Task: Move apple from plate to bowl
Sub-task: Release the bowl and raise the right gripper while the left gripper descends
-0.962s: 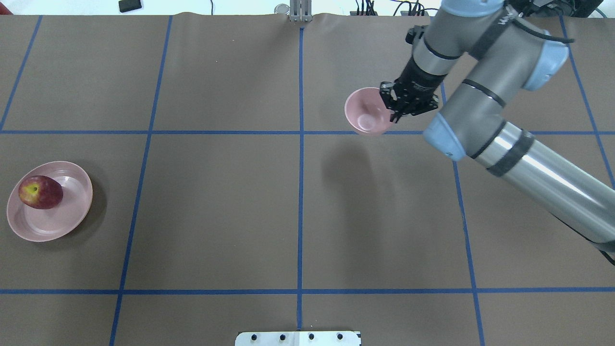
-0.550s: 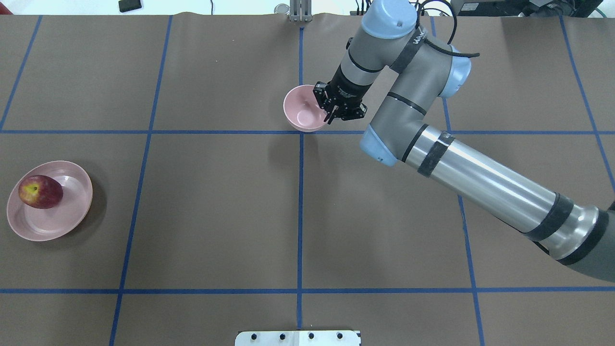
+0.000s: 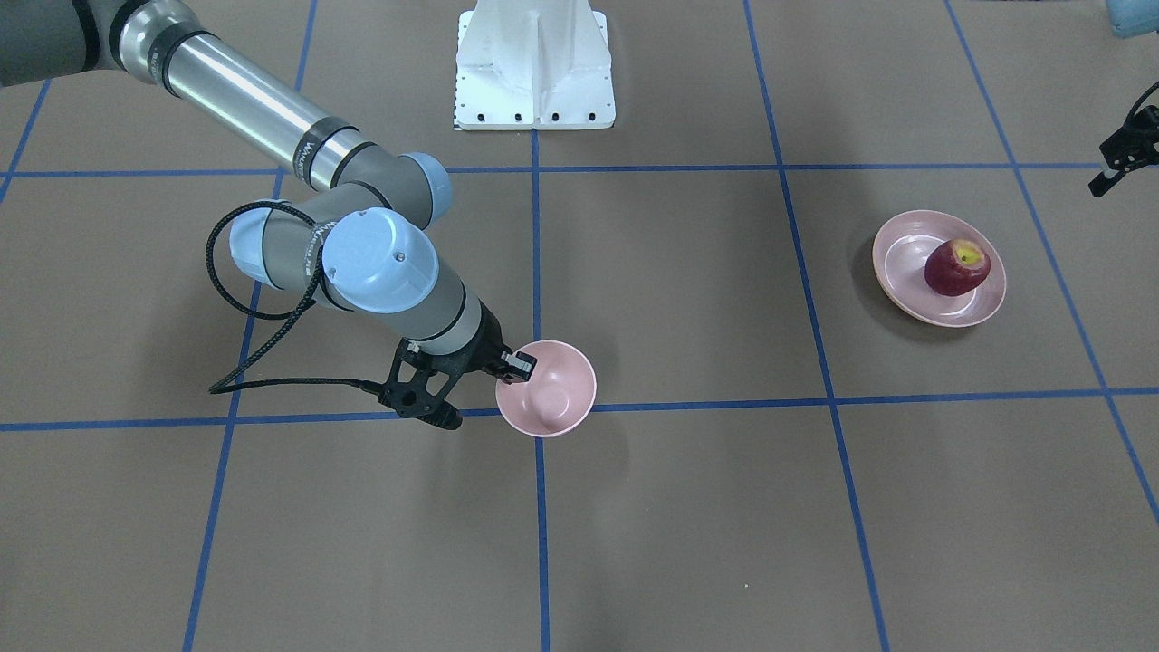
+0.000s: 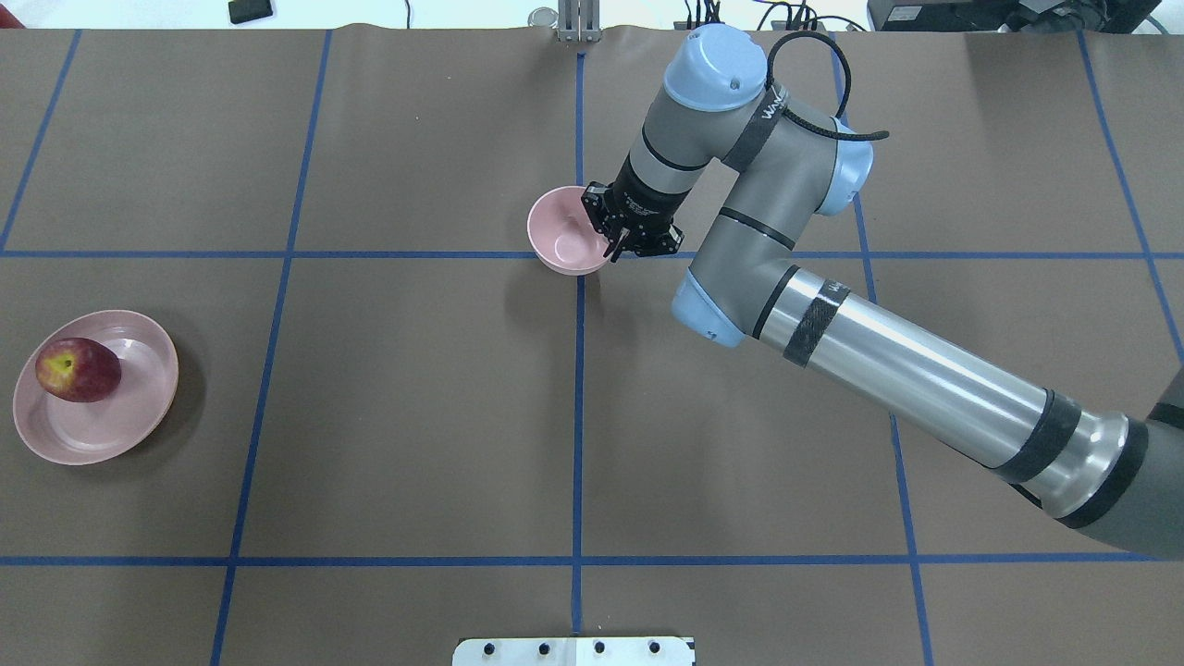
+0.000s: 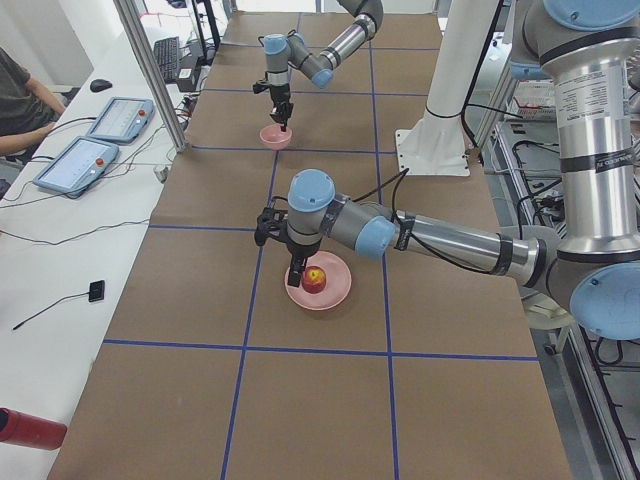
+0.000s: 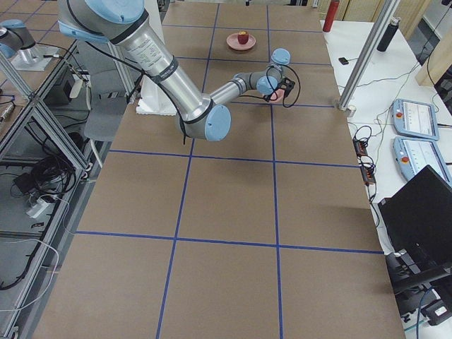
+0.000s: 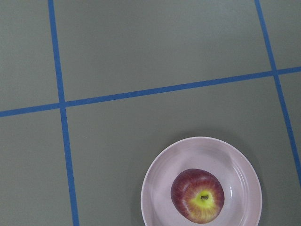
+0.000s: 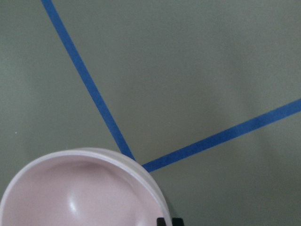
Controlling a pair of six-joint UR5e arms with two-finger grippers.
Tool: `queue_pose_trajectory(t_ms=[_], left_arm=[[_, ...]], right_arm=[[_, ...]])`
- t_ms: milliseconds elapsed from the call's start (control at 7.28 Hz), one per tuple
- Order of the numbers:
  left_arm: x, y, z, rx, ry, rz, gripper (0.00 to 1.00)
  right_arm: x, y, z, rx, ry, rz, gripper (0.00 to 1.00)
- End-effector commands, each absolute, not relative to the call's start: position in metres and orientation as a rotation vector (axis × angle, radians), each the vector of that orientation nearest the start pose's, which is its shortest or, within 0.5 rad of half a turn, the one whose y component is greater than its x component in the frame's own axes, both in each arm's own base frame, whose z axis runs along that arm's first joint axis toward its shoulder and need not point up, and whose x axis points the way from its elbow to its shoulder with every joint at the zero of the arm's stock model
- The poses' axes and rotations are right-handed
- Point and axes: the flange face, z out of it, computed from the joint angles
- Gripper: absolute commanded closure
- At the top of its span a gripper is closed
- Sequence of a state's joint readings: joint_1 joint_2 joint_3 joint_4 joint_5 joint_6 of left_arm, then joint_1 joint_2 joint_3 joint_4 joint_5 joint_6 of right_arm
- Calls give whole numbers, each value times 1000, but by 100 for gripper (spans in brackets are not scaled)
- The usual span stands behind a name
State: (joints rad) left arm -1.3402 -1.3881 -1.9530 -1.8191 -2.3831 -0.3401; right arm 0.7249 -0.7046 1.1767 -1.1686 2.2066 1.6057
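Observation:
The dark red apple (image 4: 79, 370) lies on the far-left side of the pale pink plate (image 4: 139, 407) at the table's left edge, and it also shows in the front view (image 3: 957, 267) and the left wrist view (image 7: 197, 195). My right gripper (image 4: 610, 231) is shut on the right rim of the small pink bowl (image 4: 566, 242), which is on the table's centre line. The bowl is empty and close to the table. My left gripper (image 5: 297, 272) hangs high near the plate. I cannot tell whether it is open or shut.
Blue tape lines (image 4: 578, 388) divide the brown table into squares. A white mount plate (image 4: 573, 650) sits at the near edge. My right arm (image 4: 879, 361) stretches across the right half. Tablets (image 5: 95, 140) and a seated person lie beyond the far edge.
My right arm has carried the bowl leftward from the right half to the centre line and brought it lower, its shadow now close under it. The apple and plate have not moved.

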Motion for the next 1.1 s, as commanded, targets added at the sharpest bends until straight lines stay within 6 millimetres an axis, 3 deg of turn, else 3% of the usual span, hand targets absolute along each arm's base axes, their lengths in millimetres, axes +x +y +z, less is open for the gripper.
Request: queue_pose_trajectory(t_ms=[0, 137, 275, 412, 550, 687, 824, 962], left_arm=[[67, -427, 523, 130, 871, 74, 2], [78, -425, 523, 118, 871, 98, 2], [84, -427, 520, 121, 871, 110, 2], [98, -428, 524, 139, 802, 133, 2], [113, -428, 533, 129, 768, 156, 2], [126, -434, 540, 114, 775, 158, 2], [148, -434, 548, 96, 790, 125, 2], [166, -434, 568, 107, 824, 105, 2]], right_arm=[[-551, -584, 238, -259, -989, 427, 61], [-551, -580, 232, -240, -998, 423, 1], [-529, -583, 223, -223, -1030, 402, 0], [-468, -579, 245, -238, -1069, 383, 0], [-370, -579, 280, -231, -1122, 349, 0], [-299, -552, 315, -171, -1140, 316, 0], [-243, -527, 371, -118, -1114, 254, 0], [-208, -508, 418, -68, -1077, 184, 0]])
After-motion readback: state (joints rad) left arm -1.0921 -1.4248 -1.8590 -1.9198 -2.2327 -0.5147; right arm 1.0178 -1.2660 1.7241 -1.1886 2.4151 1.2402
